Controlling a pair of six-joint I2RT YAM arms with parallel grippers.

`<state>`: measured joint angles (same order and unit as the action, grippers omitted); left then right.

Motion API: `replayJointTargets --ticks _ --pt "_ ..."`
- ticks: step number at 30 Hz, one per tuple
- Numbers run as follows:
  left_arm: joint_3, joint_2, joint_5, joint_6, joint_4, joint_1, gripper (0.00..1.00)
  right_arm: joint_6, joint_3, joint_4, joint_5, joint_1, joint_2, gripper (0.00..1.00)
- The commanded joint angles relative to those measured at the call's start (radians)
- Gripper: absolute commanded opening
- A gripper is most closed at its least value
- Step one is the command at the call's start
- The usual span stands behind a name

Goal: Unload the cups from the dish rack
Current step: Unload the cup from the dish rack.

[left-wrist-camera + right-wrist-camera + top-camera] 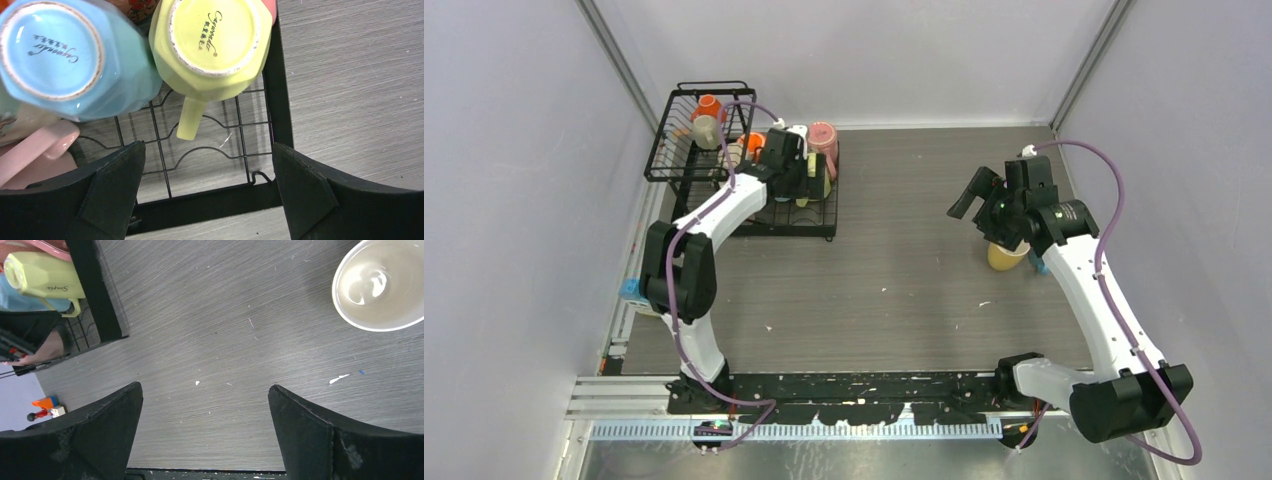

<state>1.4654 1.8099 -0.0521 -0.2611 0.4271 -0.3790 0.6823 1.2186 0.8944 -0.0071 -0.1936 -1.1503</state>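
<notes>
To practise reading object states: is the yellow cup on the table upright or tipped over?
Upright. The yellow cup stands on the table, its round rim and glossy inside facing the right wrist camera above.

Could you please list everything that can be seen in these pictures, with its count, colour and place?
dish rack: one, black wire, far left of the table
orange cups: two, orange, one in the rack's basket part, one on the flat part
beige cups: two, beige, one in the basket, beside the orange cup, one on the flat part
yellow cup: one, yellow, upside down on the rack's flat part
light blue cup: one, light blue, upside down beside the yellow cup
pink cups: at least two, pink, one in the far corner of the flat part, another further left
yellow cup with a cream inside: one, yellow, upright on the table near the right arm
table: one, grey wood grain
left tool: open, empty, above the rack
right tool: open, empty, above bare table
</notes>
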Motion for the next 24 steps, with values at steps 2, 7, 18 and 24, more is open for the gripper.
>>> replayJointTargets --ticks 2,7,18,24 --pt "0.035 0.056 0.092 0.045 -0.120 0.034 0.99 -0.006 0.018 -0.037 -0.065 -0.002 0.030 1.00" --pt "0.055 0.111 0.150 0.033 -0.154 0.038 0.95 -0.001 -0.029 -0.087 -0.095 -0.003 0.078 1.00" --pt "0.009 0.101 0.080 -0.036 -0.191 -0.031 0.86 -0.016 -0.047 -0.079 -0.080 -0.003 0.082 1.00" --pt "-0.023 0.093 0.027 -0.077 -0.203 -0.054 0.70 -0.016 -0.069 -0.087 -0.079 -0.003 0.081 1.00"
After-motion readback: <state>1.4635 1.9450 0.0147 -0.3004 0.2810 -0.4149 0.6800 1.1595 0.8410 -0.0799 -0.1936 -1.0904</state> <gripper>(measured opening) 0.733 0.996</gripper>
